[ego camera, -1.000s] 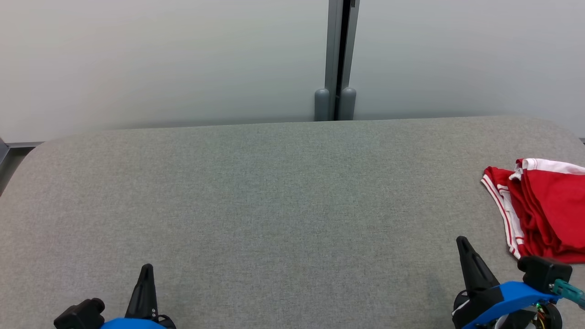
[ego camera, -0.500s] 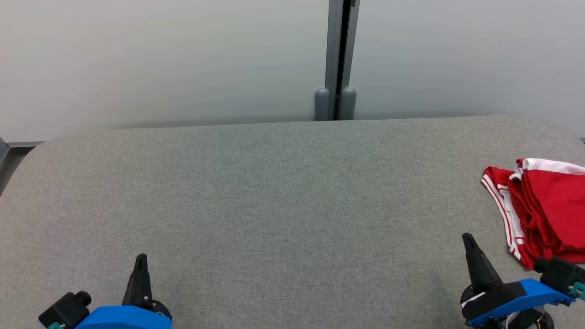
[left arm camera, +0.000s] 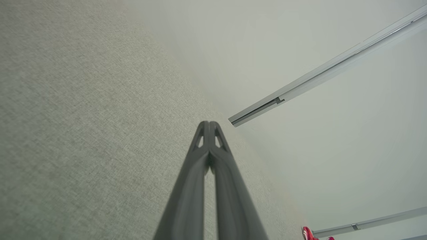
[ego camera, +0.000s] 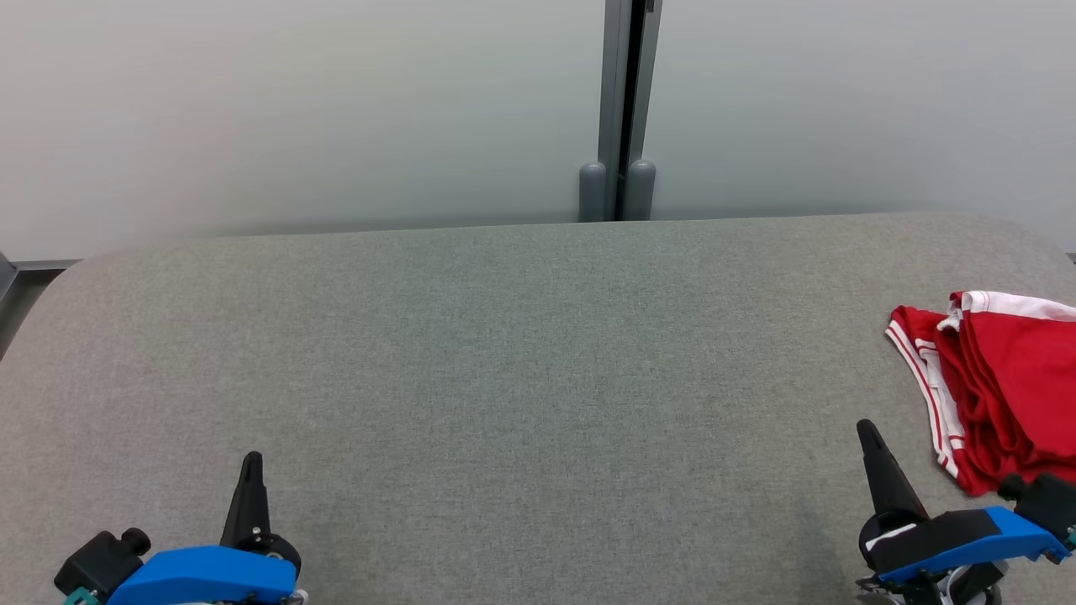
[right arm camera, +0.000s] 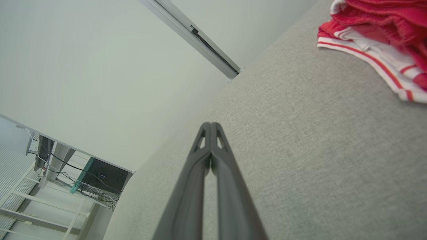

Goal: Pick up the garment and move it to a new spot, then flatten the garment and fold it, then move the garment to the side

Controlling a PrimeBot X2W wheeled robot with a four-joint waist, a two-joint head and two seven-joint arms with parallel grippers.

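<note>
One garment [ego camera: 1004, 378]; one grey table [ego camera: 504, 378]; two tools: left tool [ego camera: 251, 462], right tool [ego camera: 867, 431].

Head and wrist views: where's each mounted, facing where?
Head view: on the head, forward and down at the grey fabric table; shut left gripper and right gripper at bottom corners.
Left wrist view: on left wrist, along its shut fingers, across the table toward the pale wall.
Right wrist view: on right wrist, along its fingers, past the folded red white-striped garment.
Shared: all show table, wall, garment.
</note>
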